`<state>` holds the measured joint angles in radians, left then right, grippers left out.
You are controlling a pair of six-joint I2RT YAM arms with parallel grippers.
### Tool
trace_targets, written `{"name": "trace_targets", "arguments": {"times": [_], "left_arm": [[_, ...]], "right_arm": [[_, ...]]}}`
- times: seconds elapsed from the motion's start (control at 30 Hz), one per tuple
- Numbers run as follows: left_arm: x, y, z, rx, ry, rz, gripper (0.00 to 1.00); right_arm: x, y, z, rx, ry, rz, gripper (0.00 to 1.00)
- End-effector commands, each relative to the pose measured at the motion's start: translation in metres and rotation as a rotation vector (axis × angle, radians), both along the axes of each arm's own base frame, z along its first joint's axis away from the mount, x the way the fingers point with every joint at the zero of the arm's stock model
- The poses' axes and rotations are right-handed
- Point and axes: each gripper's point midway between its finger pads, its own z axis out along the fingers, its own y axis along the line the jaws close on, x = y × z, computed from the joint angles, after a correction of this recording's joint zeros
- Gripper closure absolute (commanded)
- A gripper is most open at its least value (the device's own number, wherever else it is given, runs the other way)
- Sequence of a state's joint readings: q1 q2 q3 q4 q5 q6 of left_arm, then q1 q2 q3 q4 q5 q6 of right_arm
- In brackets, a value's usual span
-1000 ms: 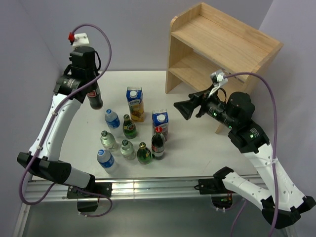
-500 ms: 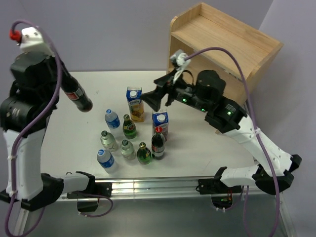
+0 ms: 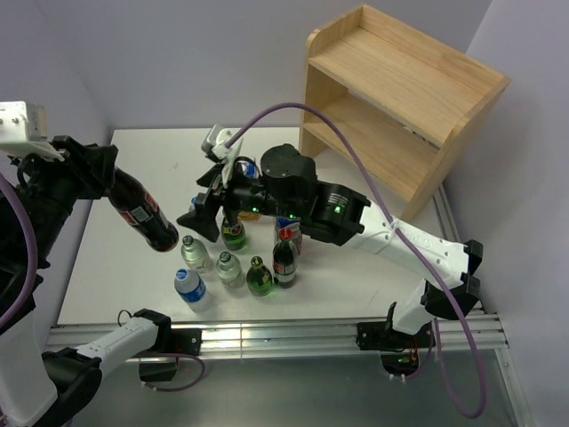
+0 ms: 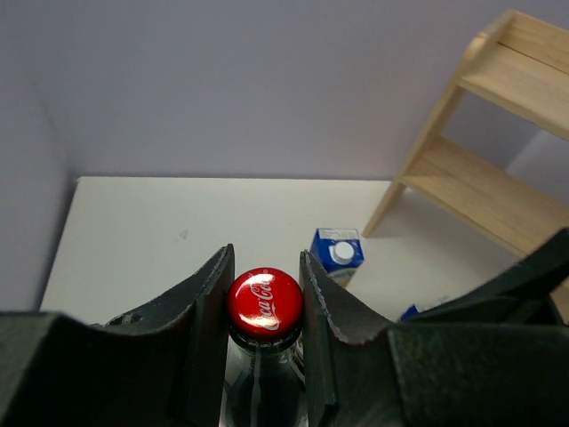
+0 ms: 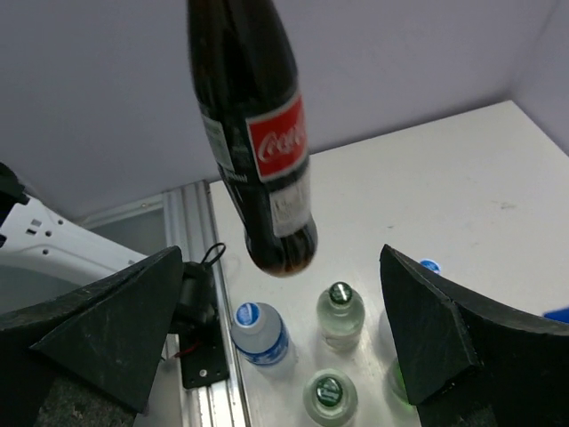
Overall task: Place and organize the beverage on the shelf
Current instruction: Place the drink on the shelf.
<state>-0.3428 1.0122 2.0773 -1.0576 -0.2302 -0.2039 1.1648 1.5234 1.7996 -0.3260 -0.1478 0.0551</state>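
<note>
Seemingly, cola bottle (image 3: 140, 212) near table (image 3: 100, 251) edge

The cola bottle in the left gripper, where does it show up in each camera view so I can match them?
Top external: cola bottle at left, tilted, held off the table by the left gripper.
Left wrist: cola bottle at bottom centre, red cap between the fingers.
Right wrist: cola bottle at top centre, base pointing down.
Shared landmark: the white table.

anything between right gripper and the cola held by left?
Nothing. Right wrist view: cola bottle hangs unobstructed ahead of the right gripper, jaws open; top view shows bare table between.
</note>
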Motion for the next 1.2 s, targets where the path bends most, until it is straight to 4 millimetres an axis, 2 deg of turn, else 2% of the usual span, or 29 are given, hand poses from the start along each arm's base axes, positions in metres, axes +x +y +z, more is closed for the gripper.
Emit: {"name": "trace_targets", "arguments": {"times": [0.0, 0.17, 0.23, 0.37, 0.43, 0.53, 0.7, 0.83, 1.0, 1.1, 1.17], "left_arm": [[-0.023, -0.025, 0.085, -0.107, -0.327, -0.174, 1.0], [-0.04, -0.049, 0.093, -0.111, -0.369, -0.334, 1.0], [-0.046, -0.053, 0.096, -0.117, -0.384, -0.365, 1.0], [-0.058, -0.063, 0.105, -0.123, -0.408, -0.445, 1.0], [-0.064, -0.069, 0.107, -0.118, -0.416, -0.488, 1.0], [-0.063, -0.074, 0.106, -0.115, -0.406, -0.518, 1.0], [-0.067, -0.082, 0.107, -0.099, -0.415, -0.567, 1.0], [-0.066, -0.082, 0.109, -0.092, -0.42, -0.568, 1.0], [-0.065, -0.087, 0.109, -0.08, -0.419, -0.591, 1.0], [-0.067, -0.09, 0.108, -0.071, -0.419, -0.616, 1.0], [-0.067, -0.091, 0.106, -0.065, -0.416, -0.621, 1.0]], "right_arm": [[-0.014, 0.008, 0.044, 0.095, -0.077, 0.044, 0.02], [-0.03, 0.029, 0.035, 0.083, -0.064, 0.116, 0.02], [-0.035, 0.033, 0.031, 0.078, -0.061, 0.132, 0.03], [-0.03, 0.039, 0.022, 0.074, -0.07, 0.09, 0.03], [-0.021, 0.039, 0.016, 0.057, -0.071, 0.037, 0.03], [-0.01, 0.039, 0.011, 0.037, -0.095, -0.024, 0.04], [-0.007, 0.042, -0.001, -0.005, -0.105, -0.034, 0.05], [-0.01, 0.048, -0.012, -0.037, -0.098, -0.003, 0.13], [-0.017, 0.052, -0.021, -0.061, -0.083, 0.04, 0.15], [-0.017, 0.052, -0.021, -0.062, -0.087, 0.045, 0.22], [-0.018, 0.052, -0.017, -0.055, -0.092, 0.049, 0.4]]}}
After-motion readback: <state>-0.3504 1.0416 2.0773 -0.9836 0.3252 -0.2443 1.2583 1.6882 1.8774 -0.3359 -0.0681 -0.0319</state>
